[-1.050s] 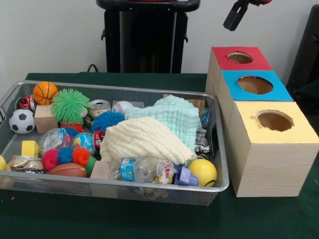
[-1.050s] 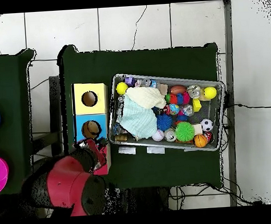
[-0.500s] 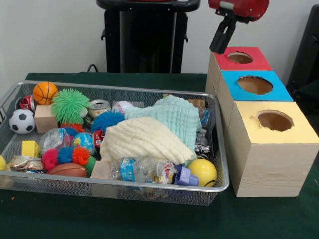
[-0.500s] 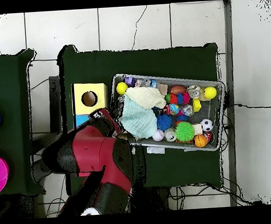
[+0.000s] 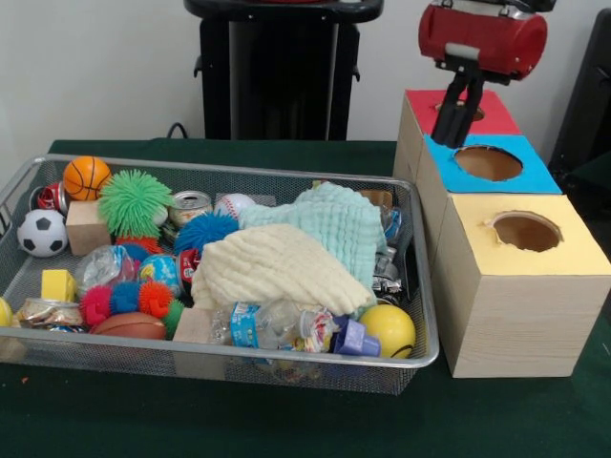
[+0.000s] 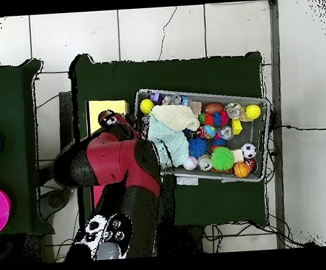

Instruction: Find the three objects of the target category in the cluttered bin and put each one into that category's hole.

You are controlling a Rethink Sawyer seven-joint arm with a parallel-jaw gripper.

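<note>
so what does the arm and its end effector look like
The arm has glossy red rounded shells over black joints. In the front view a red cylindrical segment with a grey plate sits above the slim black end effector. Near the base overhead, a black panel carries round white buttons.

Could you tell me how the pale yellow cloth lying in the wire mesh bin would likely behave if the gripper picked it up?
The pale yellow cloth lies rumpled, so it would probably drape limply. It looks light. Resting over neighbouring clutter, it may drag things along.
</note>
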